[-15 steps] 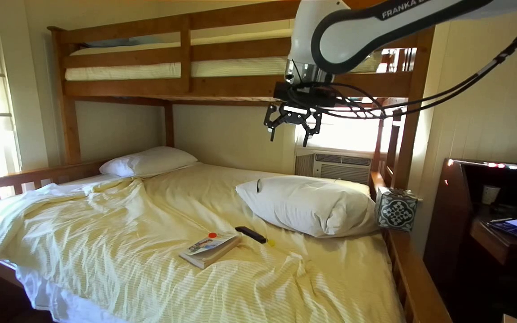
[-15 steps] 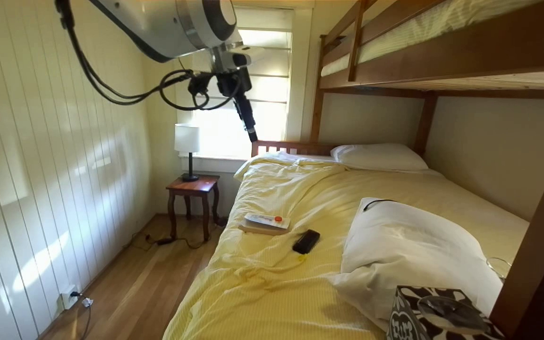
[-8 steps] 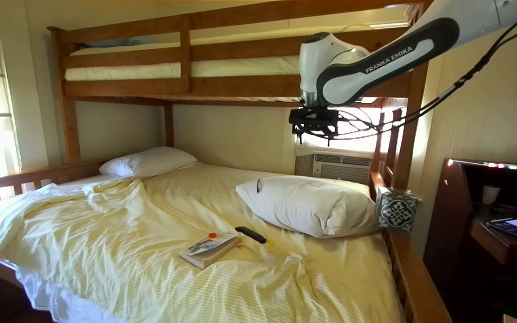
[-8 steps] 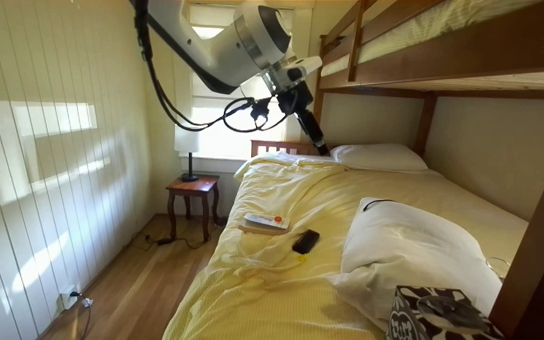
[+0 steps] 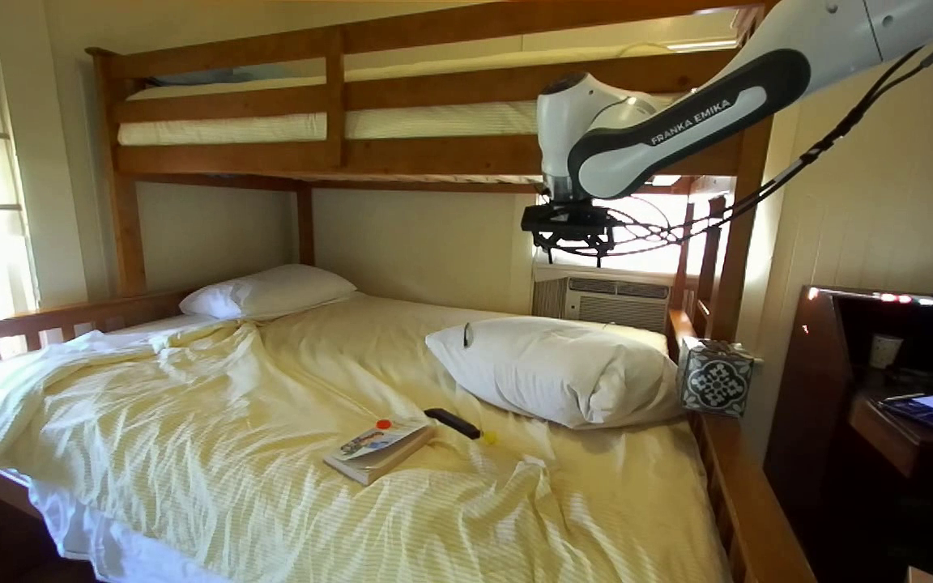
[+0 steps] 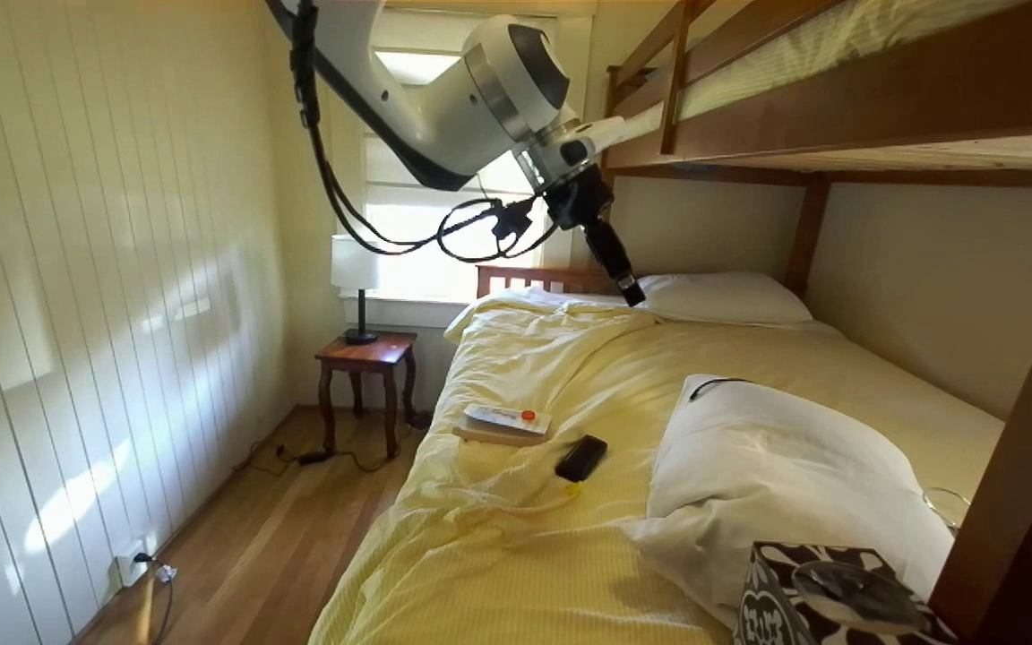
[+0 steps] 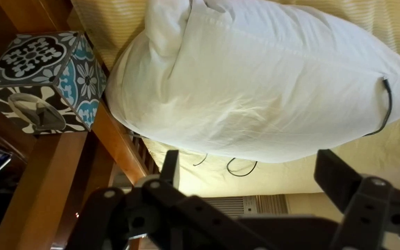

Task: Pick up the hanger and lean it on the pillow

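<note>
Spanning both exterior views, bunk bed [image 5: 418, 158]: lower level is the work surface; region of interest is the end by the air conditioner [image 5: 620, 306].
Arm [image 5: 693, 121]: extended over the lower level, wrist well above the bedding. Step in hand, judged: the approach, ahead of the pick-up.
Large white pillow [image 7: 255, 90]: plump, lying at that end; intended support for the lean. Soft, so expected to yield under a push.
Patterned box [image 7: 40, 78]: on the bed's wooden edge, just beside the pillow; contact unclear.
Gripper [image 5: 574, 261]: hangs higher than the pillow, apart from it.
Fingers [image 7: 335, 178]: spread wide, nothing between them.
Hanger [image 7: 389, 104]: taken to be the dark curve over one end of the pillow, running out of sight past its edge; the rest is hidden. Next move, judged: shift along the pillow toward this curve, descend with a finger on either side, close on the wire without pinching cloth, lift.
Wire loop [image 7: 240, 175]: thinner, just beyond the pillow's edge in the wrist view. Whether it joins the curve, cannot tell; if so, an alternative grip point.
</note>
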`<state>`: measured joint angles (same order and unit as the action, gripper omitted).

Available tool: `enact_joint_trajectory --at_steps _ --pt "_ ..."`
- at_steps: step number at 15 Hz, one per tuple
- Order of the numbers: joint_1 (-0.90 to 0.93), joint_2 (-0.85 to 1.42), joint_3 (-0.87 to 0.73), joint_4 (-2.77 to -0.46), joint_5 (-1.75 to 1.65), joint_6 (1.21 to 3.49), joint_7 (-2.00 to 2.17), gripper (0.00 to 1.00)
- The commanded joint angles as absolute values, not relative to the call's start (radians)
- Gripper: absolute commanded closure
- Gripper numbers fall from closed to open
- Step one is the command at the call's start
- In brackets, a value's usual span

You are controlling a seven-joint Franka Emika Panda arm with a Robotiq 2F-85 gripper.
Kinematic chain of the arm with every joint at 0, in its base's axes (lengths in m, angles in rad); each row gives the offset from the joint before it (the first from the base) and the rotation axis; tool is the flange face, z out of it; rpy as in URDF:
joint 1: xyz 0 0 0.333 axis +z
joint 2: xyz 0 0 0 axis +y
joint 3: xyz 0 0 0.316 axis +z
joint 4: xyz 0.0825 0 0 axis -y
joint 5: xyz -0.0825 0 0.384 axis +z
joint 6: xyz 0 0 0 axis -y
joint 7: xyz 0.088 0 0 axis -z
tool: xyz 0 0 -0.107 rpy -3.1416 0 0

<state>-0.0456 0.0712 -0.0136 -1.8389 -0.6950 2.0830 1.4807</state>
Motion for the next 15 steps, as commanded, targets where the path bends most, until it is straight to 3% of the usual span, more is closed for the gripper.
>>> enact_joint_trajectory --at_steps 1,9,10,15 --pt "-0.068 0.222 -0.076 -1.762 -0.782 2.107 1.452 0.0" --pt "-0.107 0.586 -0.244 -1.405 -0.804 2.102 1.281 0.0" --pt "-0.1 0.481 -0.23 -1.549 -0.788 2.142 1.267 0.0" --pt "-0.129 0.59 -0.243 -1.414 -0.752 2.153 1.24 0.0"
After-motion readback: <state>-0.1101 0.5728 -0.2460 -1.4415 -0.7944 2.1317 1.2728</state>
